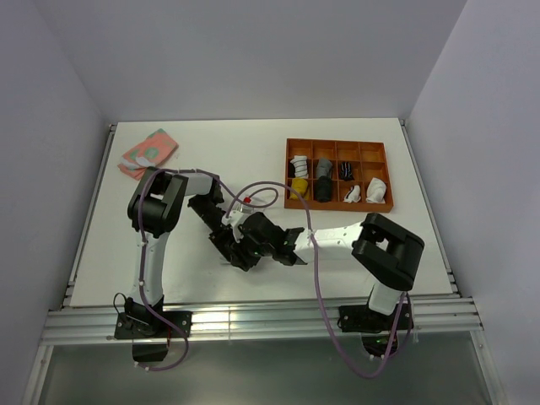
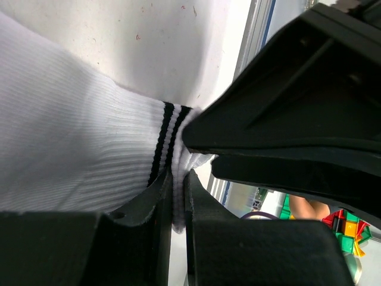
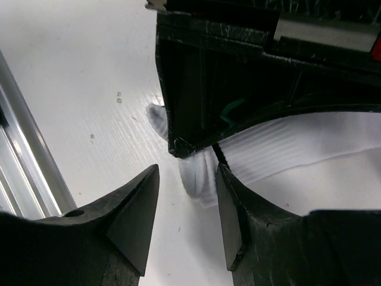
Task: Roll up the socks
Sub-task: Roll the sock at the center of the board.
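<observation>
Left wrist: white sock (image 2: 71, 155) pinched btwn left tool (image 2: 177, 182) jaws

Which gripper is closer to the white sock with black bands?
Left. The left gripper is shut on the white sock, pinching fabric by its black bands; the right gripper is open at the sock's bunched end, not clamping it.
</observation>
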`<action>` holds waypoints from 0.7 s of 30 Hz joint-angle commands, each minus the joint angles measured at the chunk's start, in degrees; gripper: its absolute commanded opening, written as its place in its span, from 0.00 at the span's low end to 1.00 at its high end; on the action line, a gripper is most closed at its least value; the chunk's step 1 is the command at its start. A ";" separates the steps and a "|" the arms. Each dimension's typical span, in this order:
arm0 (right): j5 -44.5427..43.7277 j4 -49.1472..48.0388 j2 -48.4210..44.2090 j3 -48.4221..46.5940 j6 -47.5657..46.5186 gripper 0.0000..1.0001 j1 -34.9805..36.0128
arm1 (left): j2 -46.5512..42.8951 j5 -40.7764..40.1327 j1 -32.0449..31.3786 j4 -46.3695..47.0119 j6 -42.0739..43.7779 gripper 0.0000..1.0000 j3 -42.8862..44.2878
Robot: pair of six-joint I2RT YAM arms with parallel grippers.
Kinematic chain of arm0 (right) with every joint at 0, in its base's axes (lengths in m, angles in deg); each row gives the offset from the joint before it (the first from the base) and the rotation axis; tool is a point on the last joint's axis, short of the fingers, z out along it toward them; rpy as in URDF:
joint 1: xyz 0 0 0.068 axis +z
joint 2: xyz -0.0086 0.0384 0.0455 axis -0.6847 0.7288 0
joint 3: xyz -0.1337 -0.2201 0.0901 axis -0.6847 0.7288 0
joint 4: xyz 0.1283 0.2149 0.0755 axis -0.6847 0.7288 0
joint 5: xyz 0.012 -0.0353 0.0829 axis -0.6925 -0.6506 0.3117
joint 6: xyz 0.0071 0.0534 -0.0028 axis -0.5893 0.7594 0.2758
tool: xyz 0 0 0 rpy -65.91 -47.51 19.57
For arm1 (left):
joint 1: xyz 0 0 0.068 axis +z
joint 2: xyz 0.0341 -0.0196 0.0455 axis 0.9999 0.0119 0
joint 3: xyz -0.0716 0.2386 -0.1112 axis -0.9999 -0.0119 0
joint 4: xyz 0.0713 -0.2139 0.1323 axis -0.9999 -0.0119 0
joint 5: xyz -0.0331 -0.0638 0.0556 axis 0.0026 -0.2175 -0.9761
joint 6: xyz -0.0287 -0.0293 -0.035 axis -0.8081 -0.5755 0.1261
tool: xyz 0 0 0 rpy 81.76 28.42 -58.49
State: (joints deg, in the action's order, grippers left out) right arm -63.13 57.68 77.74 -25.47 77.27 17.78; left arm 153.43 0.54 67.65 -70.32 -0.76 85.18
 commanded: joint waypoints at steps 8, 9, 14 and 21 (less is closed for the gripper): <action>-1.47 -3.21 1.97 1.27 0.71 0.44 0.09 | 0.60 0.26 0.23 0.84 -0.36 0.06 1.74; -1.91 -3.12 2.07 1.01 0.71 0.38 0.09 | 0.52 0.26 0.31 0.58 -0.19 0.06 1.74; -3.49 -2.86 3.21 0.57 1.06 0.28 -0.08 | 0.08 -0.09 0.23 1.37 -0.80 0.09 1.22; -4.37 -0.23 5.23 -1.19 3.52 0.00 -0.52 | -3.95 -1.32 0.23 7.42 -5.01 0.23 -1.15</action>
State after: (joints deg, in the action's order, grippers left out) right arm -65.36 55.93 80.84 -24.99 79.52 17.62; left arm 153.21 -0.24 67.76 -68.37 -4.19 84.75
